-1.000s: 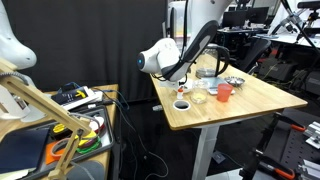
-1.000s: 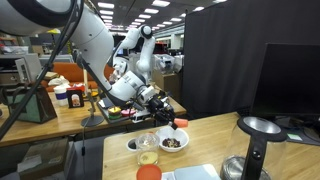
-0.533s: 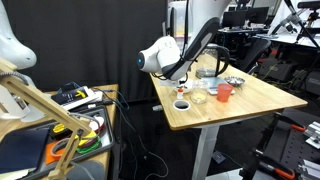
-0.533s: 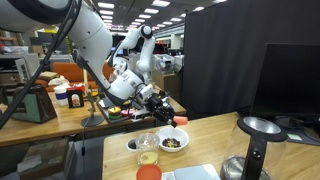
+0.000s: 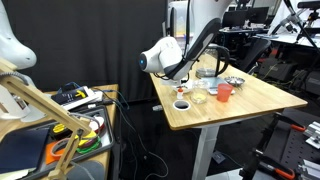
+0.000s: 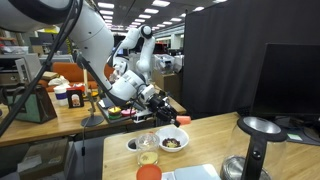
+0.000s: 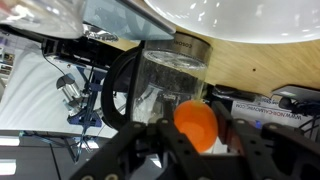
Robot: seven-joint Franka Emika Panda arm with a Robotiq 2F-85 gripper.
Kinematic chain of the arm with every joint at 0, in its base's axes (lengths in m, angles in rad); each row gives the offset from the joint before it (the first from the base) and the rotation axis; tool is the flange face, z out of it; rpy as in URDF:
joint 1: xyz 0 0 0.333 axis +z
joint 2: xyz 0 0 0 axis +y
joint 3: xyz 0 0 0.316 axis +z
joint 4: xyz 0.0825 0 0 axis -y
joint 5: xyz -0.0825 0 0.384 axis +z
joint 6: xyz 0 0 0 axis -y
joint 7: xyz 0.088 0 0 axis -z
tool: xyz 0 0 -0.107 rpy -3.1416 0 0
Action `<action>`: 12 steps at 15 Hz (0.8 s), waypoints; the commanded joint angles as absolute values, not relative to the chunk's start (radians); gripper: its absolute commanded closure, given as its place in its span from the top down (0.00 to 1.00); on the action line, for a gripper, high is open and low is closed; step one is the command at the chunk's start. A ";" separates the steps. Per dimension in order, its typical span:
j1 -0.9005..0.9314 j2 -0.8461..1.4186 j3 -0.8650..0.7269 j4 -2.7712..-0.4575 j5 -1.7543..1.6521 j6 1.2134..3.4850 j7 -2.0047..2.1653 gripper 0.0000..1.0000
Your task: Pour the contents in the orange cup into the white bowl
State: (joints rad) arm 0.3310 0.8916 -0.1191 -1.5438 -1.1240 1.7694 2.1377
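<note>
Light: bright ceiling lamps (image 6: 160,10) overhead; table (image 5: 250,100) evenly lit.
Backdrop: dark curtain (image 5: 90,40).
Glare: white patches, wrist view top.
Focus: orange cup (image 7: 197,125) blurred; exterior views coarse.

A wooden table (image 5: 262,100) carries a red cup (image 5: 225,91), a metal bowl (image 5: 234,81) and a clear glass (image 6: 147,143).
</note>
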 commanded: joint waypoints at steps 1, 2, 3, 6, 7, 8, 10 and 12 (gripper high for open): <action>0.297 0.854 -0.081 -1.587 -1.166 1.771 2.162 0.17; 0.294 0.854 -0.077 -1.587 -1.166 1.772 2.160 0.17; 0.291 0.854 -0.073 -1.588 -1.164 1.775 2.157 0.17; 0.283 0.849 -0.063 -1.595 -1.164 1.789 2.152 0.17; 0.279 0.846 -0.057 -1.597 -1.159 1.795 2.150 0.17; 0.273 0.842 -0.051 -1.598 -1.153 1.801 2.148 0.17; 0.256 0.828 -0.037 -1.604 -1.142 1.818 2.144 0.17; 0.245 0.810 -0.031 -1.613 -1.148 1.838 2.154 0.17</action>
